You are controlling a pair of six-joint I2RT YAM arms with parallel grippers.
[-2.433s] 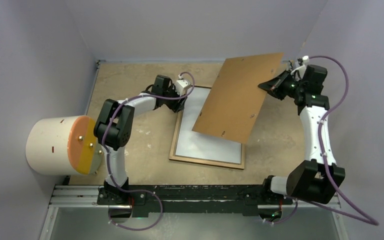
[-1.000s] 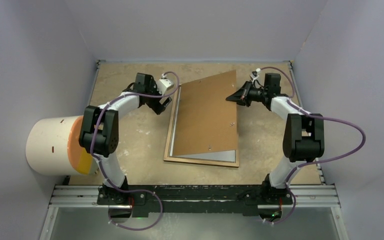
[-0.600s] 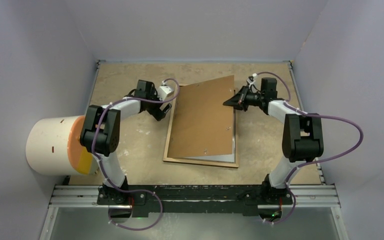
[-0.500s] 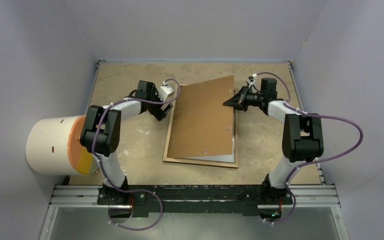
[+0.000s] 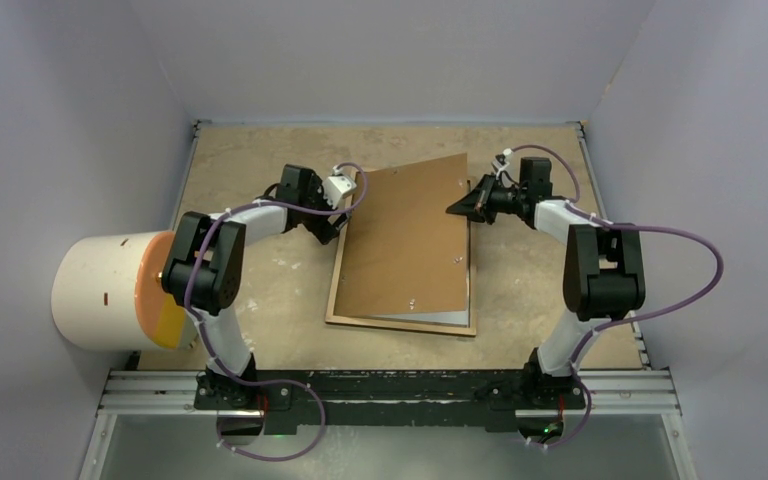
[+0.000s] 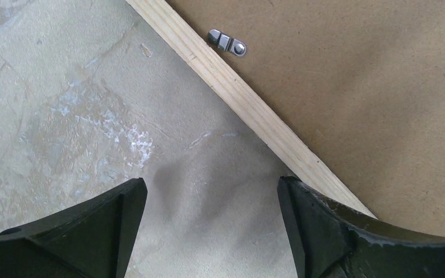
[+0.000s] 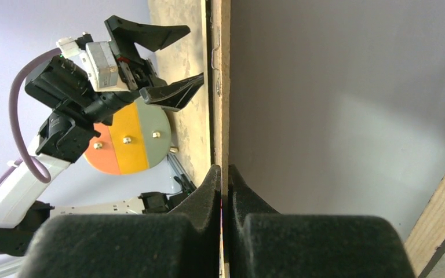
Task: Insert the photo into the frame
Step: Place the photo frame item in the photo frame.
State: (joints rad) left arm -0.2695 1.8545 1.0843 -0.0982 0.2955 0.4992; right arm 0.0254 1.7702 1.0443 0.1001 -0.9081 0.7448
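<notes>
The right gripper (image 7: 223, 174) pinches the two-o'clock edge of a matte brown backing board (image 5: 405, 240) over the light-wood frame (image 6: 249, 113); left gripper (image 6: 208, 197) gapes.

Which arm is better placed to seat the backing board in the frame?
Right. The right fingers are shut on the edge of the backing board, which sits askew over the frame. The left fingers are open above the table beside the frame's rail, holding nothing.
</notes>
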